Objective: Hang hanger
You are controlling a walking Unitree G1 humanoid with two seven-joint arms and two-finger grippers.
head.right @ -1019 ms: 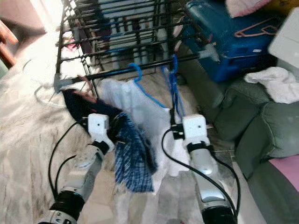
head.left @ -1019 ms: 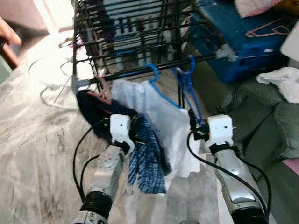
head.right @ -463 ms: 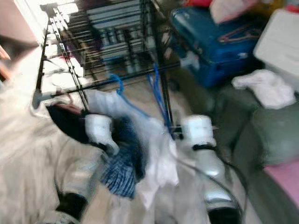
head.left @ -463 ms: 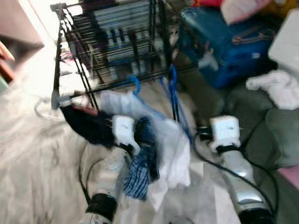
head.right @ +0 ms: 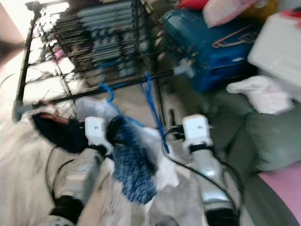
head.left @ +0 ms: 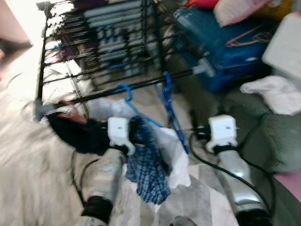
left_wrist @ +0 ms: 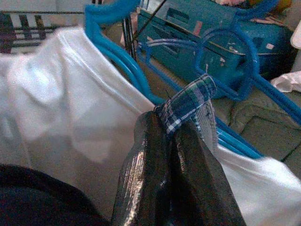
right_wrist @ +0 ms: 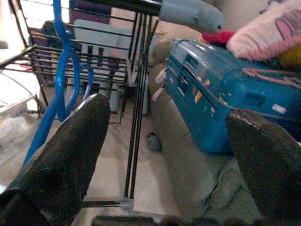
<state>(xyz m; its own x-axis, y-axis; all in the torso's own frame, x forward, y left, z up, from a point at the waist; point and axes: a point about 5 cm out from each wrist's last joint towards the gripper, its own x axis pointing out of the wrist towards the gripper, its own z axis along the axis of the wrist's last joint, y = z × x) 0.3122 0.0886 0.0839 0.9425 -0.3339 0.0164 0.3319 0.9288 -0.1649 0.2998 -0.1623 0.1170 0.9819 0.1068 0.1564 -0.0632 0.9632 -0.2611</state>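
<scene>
A black drying rack (head.left: 141,85) stands before me. On its front rail hang an empty blue hanger (head.left: 168,106) and a blue hanger (head.left: 125,90) carrying a white shirt (head.left: 167,141). My left gripper (left_wrist: 176,123) is shut on a blue plaid cloth (head.left: 148,165) that droops in front of the white shirt. My right gripper (right_wrist: 171,117) is open with nothing between its fingers, just right of the empty blue hanger (right_wrist: 63,70) and apart from it. A dark garment (head.left: 75,134) hangs at the rail's left end.
A blue suitcase (head.left: 221,44) lies behind the rack's right end. Green cushions (head.left: 268,127) with a white cloth (head.left: 277,92) on them fill the right side. A white box (head.left: 287,44) sits at the far right. Marble floor (head.left: 33,179) lies to the left.
The whole picture has shifted and blurred, so the camera has moved. The left gripper still holds the plaid cloth. The right gripper now stands a little further from the empty blue hanger.
</scene>
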